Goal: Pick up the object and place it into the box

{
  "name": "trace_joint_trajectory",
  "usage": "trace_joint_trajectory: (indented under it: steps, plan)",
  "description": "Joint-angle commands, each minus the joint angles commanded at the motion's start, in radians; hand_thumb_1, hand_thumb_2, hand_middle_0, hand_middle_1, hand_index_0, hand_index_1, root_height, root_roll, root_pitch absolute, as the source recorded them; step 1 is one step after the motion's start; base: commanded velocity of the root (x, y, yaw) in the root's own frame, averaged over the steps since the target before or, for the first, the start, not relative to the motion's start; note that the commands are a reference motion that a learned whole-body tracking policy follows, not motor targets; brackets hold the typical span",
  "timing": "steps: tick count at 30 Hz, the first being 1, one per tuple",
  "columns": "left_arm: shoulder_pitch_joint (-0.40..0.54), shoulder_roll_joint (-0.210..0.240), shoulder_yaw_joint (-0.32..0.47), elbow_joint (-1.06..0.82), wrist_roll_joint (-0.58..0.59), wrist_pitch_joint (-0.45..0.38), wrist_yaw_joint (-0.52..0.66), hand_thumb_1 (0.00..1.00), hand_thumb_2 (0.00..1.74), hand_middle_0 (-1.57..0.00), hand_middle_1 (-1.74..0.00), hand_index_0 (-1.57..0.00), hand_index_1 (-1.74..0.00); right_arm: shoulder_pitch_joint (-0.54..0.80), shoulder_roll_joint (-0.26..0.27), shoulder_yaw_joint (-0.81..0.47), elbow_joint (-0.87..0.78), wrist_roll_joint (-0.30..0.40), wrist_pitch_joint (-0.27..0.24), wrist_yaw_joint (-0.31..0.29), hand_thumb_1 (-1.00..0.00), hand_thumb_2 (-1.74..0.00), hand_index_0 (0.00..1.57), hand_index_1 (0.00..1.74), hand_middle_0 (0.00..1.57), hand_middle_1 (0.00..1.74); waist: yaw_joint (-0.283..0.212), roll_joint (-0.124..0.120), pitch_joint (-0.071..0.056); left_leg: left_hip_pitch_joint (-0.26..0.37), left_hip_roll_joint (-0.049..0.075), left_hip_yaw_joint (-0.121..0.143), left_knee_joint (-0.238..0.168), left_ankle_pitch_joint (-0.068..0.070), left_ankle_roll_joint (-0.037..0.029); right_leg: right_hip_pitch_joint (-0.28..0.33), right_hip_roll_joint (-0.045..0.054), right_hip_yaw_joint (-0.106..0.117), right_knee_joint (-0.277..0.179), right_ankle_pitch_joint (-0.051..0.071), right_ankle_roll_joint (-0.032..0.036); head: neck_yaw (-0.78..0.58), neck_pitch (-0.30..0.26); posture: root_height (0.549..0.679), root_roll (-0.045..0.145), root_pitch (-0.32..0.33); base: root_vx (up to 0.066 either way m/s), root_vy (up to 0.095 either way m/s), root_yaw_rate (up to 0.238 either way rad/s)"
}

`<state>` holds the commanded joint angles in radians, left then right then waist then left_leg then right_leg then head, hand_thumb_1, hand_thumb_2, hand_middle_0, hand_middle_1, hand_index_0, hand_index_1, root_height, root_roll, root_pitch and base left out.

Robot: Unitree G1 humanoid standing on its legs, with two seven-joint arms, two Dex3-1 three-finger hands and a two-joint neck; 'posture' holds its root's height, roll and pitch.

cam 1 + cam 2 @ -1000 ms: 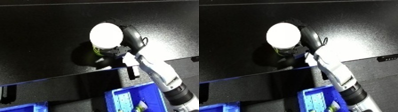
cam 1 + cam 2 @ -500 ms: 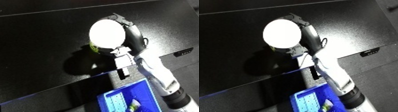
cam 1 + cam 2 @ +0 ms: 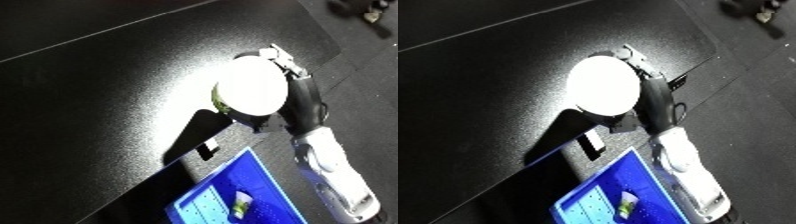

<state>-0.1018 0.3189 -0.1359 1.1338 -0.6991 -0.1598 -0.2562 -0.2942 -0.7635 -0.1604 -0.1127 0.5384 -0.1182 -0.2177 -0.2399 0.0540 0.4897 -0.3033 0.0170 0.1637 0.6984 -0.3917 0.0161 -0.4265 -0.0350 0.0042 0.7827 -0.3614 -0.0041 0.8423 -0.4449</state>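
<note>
While its fingers curl round the white round object (image 3: pixel 251 93), the right robot hand (image 3: pixel 298 90) holds it above the black table

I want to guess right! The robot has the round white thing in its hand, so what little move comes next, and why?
Probably carry it toward the blue bin. The right hand is curled round the round white object, held over the black table, while the bin sits nearer the robot, below the hand in the view. So a short move toward the bin should bring the object over it.
</note>
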Motion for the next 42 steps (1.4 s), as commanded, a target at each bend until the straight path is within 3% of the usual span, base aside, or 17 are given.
trace_joint_trajectory:
  steps: [4, 7, 13, 17, 21, 25, 29, 36, 42]
  plan:
    - [0.012, -0.010, 0.015, 0.006, -0.025, -0.021, -0.008, 0.00, 0.00, 0.00, 0.00, 0.00, 0.00, 0.101, 0.001, -0.078, 0.010, -0.006, -0.064, -0.010, -0.75, -1.30, 1.18, 1.30, 1.18, 1.30, -0.035, 0.007, 0.001, 0.016, -0.004, 0.018, -0.010, -0.009, 0.0056, -0.004, 0.0156, 0.017, -0.011, 0.002, 0.0012, 0.034, 0.033, 0.635, 0.070, 0.005, 0.007, 0.087, -0.202]
    - [0.018, -0.016, 0.027, 0.010, -0.041, -0.033, -0.010, 0.00, 0.00, 0.00, 0.00, 0.00, 0.00, 0.170, 0.012, -0.138, 0.037, 0.040, -0.135, -0.013, -0.75, -1.30, 1.18, 1.30, 1.18, 1.30, -0.055, 0.009, 0.001, 0.026, -0.007, 0.028, -0.018, -0.015, 0.0118, -0.007, 0.0285, 0.025, -0.021, 0.006, 0.0038, 0.075, 0.047, 0.636, 0.069, 0.012, -0.009, 0.059, -0.180]
    - [0.024, -0.025, 0.039, 0.034, -0.065, -0.046, -0.015, 0.00, 0.00, 0.00, 0.00, 0.00, 0.00, 0.254, 0.040, -0.234, 0.148, 0.149, -0.271, 0.001, -0.75, -1.30, 1.18, 1.30, 1.18, 1.30, -0.084, 0.019, 0.005, 0.030, -0.016, 0.036, -0.022, -0.021, 0.0182, -0.014, 0.0518, 0.040, -0.034, 0.017, 0.0081, 0.127, 0.064, 0.637, 0.067, 0.021, -0.009, 0.041, -0.120]
    - [0.023, -0.029, 0.041, 0.043, -0.076, -0.048, -0.017, 0.00, 0.00, 0.00, 0.00, 0.00, 0.00, 0.285, 0.055, -0.259, 0.258, 0.209, -0.313, 0.051, -0.75, -1.30, 1.18, 1.30, 1.18, 1.30, -0.093, 0.027, 0.009, 0.029, -0.023, 0.036, -0.024, -0.020, 0.0202, -0.019, 0.0625, 0.049, -0.042, 0.025, 0.0096, 0.140, 0.064, 0.637, 0.066, 0.025, -0.012, 0.024, -0.059]
    - [0.022, -0.026, 0.035, 0.037, -0.077, -0.046, -0.019, 0.00, 0.00, 0.00, 0.00, 0.00, 0.00, 0.303, 0.060, -0.232, 0.386, 0.215, -0.310, 0.094, -0.75, -1.30, 1.18, 1.30, 1.18, 1.30, -0.089, 0.035, 0.011, 0.020, -0.030, 0.029, -0.024, -0.015, 0.0223, -0.028, 0.0687, 0.053, -0.042, 0.030, 0.0085, 0.160, 0.048, 0.637, 0.065, 0.030, -0.033, -0.010, 0.010]
    - [0.014, -0.021, 0.022, 0.033, -0.073, -0.040, -0.019, 0.00, 0.00, 0.00, 0.00, 0.00, 0.00, 0.297, 0.055, -0.167, 0.529, 0.225, -0.277, 0.135, -0.75, -1.30, 1.18, 1.30, 1.18, 1.30, -0.078, 0.042, 0.009, 0.011, -0.036, 0.016, -0.025, -0.009, 0.0242, -0.031, 0.0701, 0.053, -0.047, 0.034, 0.0051, 0.194, 0.019, 0.637, 0.065, 0.034, -0.030, -0.026, 0.048]
    - [0.000, -0.012, 0.002, 0.032, -0.066, -0.028, -0.018, 0.00, 0.00, 0.00, 0.00, 0.00, 0.00, 0.268, 0.044, -0.088, 0.680, 0.230, -0.229, 0.165, -0.75, -1.30, 1.18, 1.30, 1.18, 1.30, -0.058, 0.052, 0.008, 0.004, -0.042, 0.000, -0.022, -0.004, 0.0240, -0.029, 0.0655, 0.049, -0.047, 0.036, 0.0002, 0.249, -0.019, 0.637, 0.065, 0.032, -0.021, -0.041, 0.091]
    - [-0.019, -0.005, -0.044, 0.029, -0.058, -0.008, -0.015, 0.00, 0.00, 0.00, 0.00, 0.00, 0.00, 0.173, 0.015, 0.031, 0.940, 0.106, -0.235, 0.179, -0.75, -1.30, 1.18, 1.30, 1.18, 1.30, -0.019, 0.078, 0.002, 0.001, -0.053, -0.023, -0.017, 0.003, 0.0256, -0.016, 0.0544, 0.043, -0.049, 0.040, -0.0036, 0.353, -0.103, 0.639, 0.067, 0.023, -0.003, -0.035, 0.114]
    - [-0.027, -0.002, -0.066, 0.037, -0.052, 0.001, -0.021, 0.00, 0.00, 0.00, 0.00, 0.00, 0.00, 0.120, 0.013, 0.081, 1.094, 0.106, -0.245, 0.276, -0.45, -0.78, 0.71, 0.78, 0.71, 0.78, 0.002, 0.090, -0.004, 0.001, -0.058, -0.033, -0.013, 0.006, 0.0245, -0.009, 0.0469, 0.038, -0.043, 0.037, -0.0048, 0.375, -0.136, 0.639, 0.069, 0.016, 0.012, -0.032, 0.068]
